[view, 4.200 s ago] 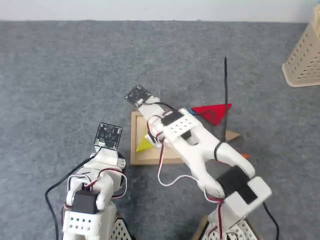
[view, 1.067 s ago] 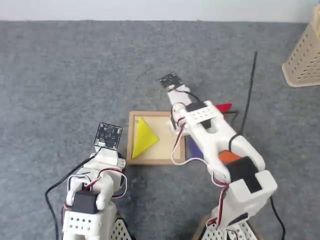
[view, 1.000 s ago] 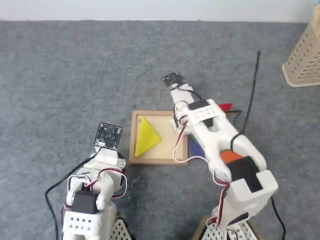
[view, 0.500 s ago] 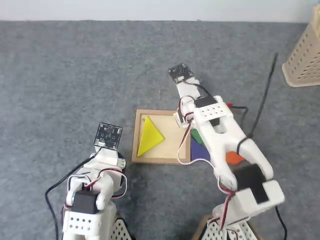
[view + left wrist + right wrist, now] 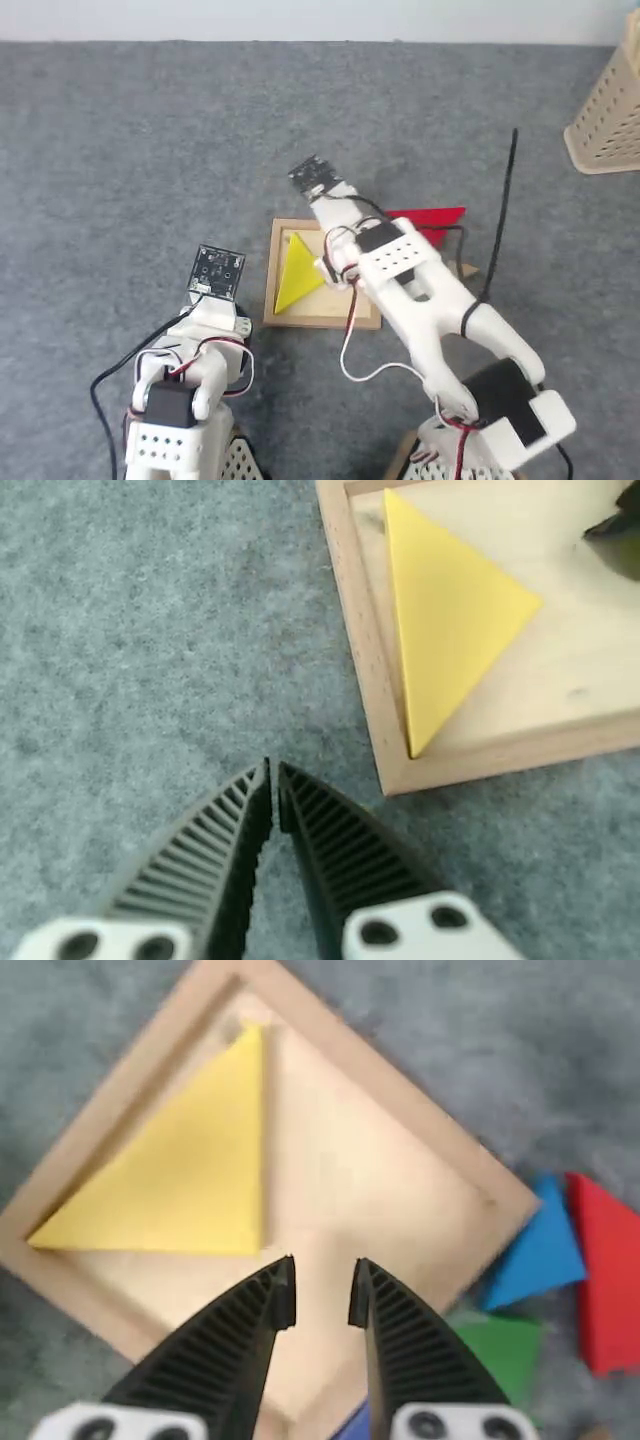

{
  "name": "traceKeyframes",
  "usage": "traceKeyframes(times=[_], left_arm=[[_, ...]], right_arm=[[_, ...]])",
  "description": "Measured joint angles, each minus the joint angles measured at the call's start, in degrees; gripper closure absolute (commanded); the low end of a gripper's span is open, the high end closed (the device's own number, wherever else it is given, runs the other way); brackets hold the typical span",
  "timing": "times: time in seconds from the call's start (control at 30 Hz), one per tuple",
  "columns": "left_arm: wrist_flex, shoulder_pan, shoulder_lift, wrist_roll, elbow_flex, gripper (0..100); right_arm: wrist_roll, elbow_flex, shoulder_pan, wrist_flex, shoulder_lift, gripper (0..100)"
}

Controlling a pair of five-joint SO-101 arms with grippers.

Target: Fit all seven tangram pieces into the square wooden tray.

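Observation:
The square wooden tray (image 5: 272, 272) lies mid-table with a yellow triangle (image 5: 297, 270) flat inside against its left rim. My right arm (image 5: 390, 262) stretches over the tray. Its gripper (image 5: 320, 1290) hangs open by a small gap above the bare tray floor, beside the yellow triangle (image 5: 180, 1180), holding nothing. Right of the tray lie a red triangle (image 5: 432, 219), blue (image 5: 540, 1250) and green (image 5: 495, 1345) pieces. My left gripper (image 5: 272, 772) is shut and empty over the carpet, just off the tray's near-left corner (image 5: 360, 610).
A perforated beige basket (image 5: 610, 110) stands at the far right edge. A black cable (image 5: 505, 190) rises behind the right arm. A wood-coloured piece (image 5: 465, 270) lies right of the arm. Grey carpet spreads open to the left and back.
The right arm swung from the pieces at the tray's right side back leftward over the tray. The left arm stayed still.

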Motion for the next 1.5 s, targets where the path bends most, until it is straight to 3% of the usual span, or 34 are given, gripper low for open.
traceKeyframes(times=[0.8, 1.17, 1.27, 1.4, 1.5], left_arm=[[0.0, 0.0, 0.0, 0.0, 0.0, 99], [0.0, 0.0, 0.0, 0.0, 0.0, 99], [0.0, 0.0, 0.0, 0.0, 0.0, 99], [0.0, 0.1, 0.0, 0.0, 0.0, 99], [0.0, 0.1, 0.0, 0.0, 0.0, 99]], right_arm=[[1.2, -10.4, -3.8, 0.2, 13.6, 88.7], [1.8, -10.4, 10.6, 9.4, -2.0, 88.1], [9.7, -10.4, 14.8, 12.2, -3.2, 85.1], [25.6, -10.5, 16.4, 15.6, -3.0, 72.6], [32.7, -12.8, 17.0, 16.2, 0.9, 63.8]])
